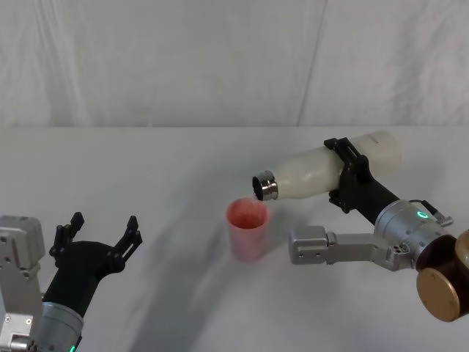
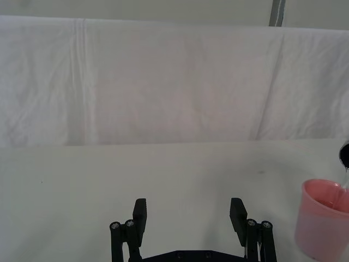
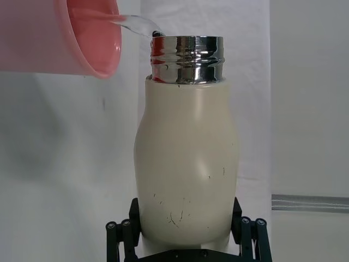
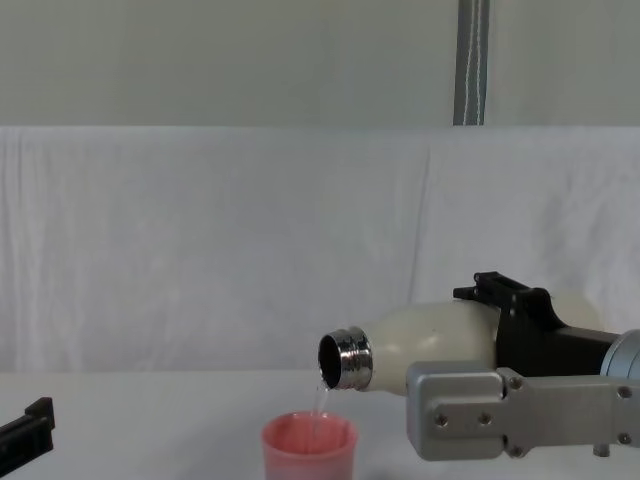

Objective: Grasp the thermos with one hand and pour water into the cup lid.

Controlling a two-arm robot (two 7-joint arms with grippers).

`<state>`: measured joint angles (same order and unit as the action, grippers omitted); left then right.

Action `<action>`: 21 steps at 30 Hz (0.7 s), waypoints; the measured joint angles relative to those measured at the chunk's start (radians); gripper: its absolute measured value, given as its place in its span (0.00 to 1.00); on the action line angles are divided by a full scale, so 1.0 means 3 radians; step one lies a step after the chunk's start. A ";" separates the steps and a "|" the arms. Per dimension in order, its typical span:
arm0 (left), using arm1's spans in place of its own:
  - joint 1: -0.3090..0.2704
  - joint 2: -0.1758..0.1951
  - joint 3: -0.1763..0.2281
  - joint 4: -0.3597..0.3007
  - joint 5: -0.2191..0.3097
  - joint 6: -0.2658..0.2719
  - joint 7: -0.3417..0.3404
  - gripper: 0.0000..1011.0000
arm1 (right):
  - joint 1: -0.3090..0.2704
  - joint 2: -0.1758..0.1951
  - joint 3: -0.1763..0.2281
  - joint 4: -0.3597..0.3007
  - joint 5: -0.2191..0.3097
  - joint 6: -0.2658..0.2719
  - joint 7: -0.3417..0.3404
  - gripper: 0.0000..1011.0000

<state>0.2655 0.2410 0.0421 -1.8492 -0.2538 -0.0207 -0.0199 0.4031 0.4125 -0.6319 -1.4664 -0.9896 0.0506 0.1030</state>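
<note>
The cream-white thermos [image 1: 322,171] lies tipped almost level in the air, its steel neck [image 1: 264,186] just over the pink cup lid [image 1: 247,229]. My right gripper [image 1: 350,176] is shut on the thermos body, fingers on either side. Side-on in the chest view, a thin stream of water drops from the thermos [image 4: 420,345] mouth into the cup lid [image 4: 309,446]. Through the right wrist camera, water leaves the thermos [image 3: 185,164] neck toward the cup lid [image 3: 60,35]. My left gripper [image 1: 99,233] rests open at the near left of the table, its fingers [image 2: 140,214] spread with nothing between them.
A white cloth covers the table [image 1: 146,169] and hangs as a backdrop behind it. The cup lid [image 2: 323,225] stands off to the right of the left gripper. A grey pole [image 4: 472,62] rises behind the backdrop.
</note>
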 joint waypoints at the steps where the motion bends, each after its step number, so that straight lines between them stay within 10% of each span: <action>1: 0.0000 0.0000 0.0000 0.0000 0.0000 0.0000 0.0000 0.99 | 0.0001 0.0002 0.0000 -0.0002 0.0000 0.0001 0.0006 0.94; 21: 0.0000 0.0000 0.0000 0.0000 0.0000 0.0000 0.0000 0.99 | 0.0018 0.0004 -0.0019 0.0016 0.0002 -0.0012 0.0035 0.94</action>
<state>0.2655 0.2410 0.0421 -1.8492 -0.2538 -0.0207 -0.0199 0.4084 0.4138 -0.6376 -1.4617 -0.9890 0.0470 0.1136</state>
